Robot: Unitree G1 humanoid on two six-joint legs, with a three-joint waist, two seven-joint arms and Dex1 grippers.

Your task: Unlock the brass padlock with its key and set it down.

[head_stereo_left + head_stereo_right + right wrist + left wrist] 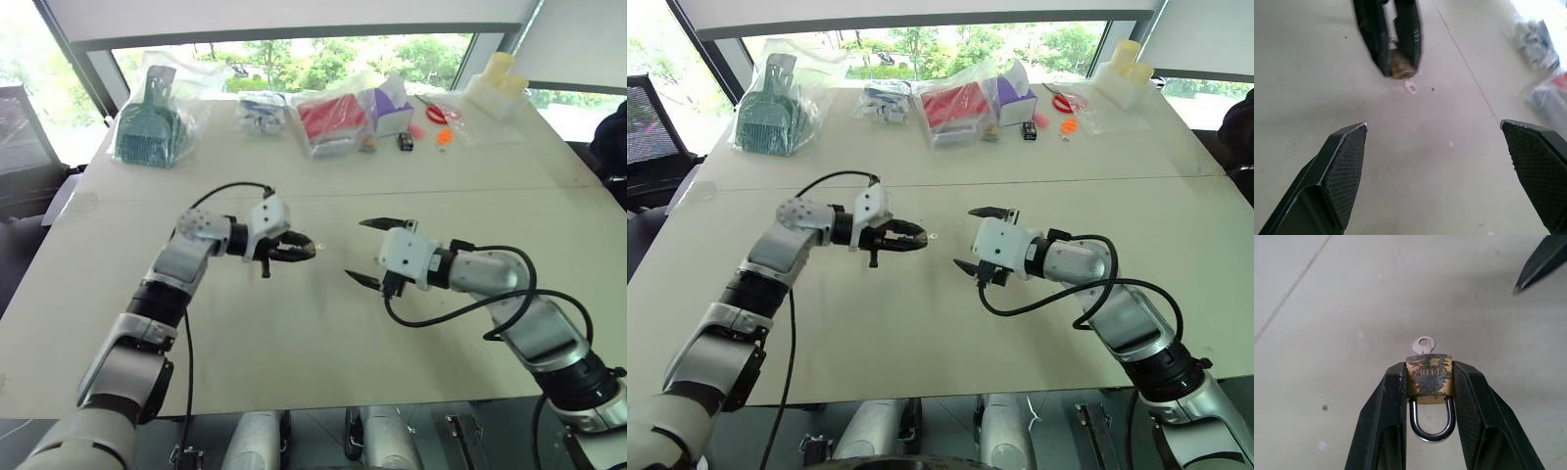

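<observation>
Far left on the table (294, 333): a green scoop in a bag (149, 125), near the window edge. Next, left gripper (302, 251) raised above the tabletop at the end of a bent left arm, pointing toward the right gripper, slightly downward, fingers (1386, 416) clamped on the padlock (1429, 376). Padlock held by its brass body between the fingertips, long axis along the fingers, shackle (1432, 421) back toward the wrist, key end outward. Key (1423, 344) seated in the body's far face, round silvery head sticking out beyond the fingertips, in line with the padlock. From the left wrist: worn brass face with stamped lettering, shackle legs both entering the body, plus one dark tip of the other gripper in a corner. From the head views: no more than a small pale glint at the fingertips (933, 236), padlock body hidden by the fingers. From the right wrist: left gripper head-on, brass end and the key's ring just below it (1411, 87). Further right, right gripper (375, 251) also above the table, facing the left one, a clear gap between them, fingers (1342, 166) spread wide apart, holding nothing; forearm angled in from the right with the elbow out. Along the far edge, a red bagged item (331, 117) and small objects beside it.
</observation>
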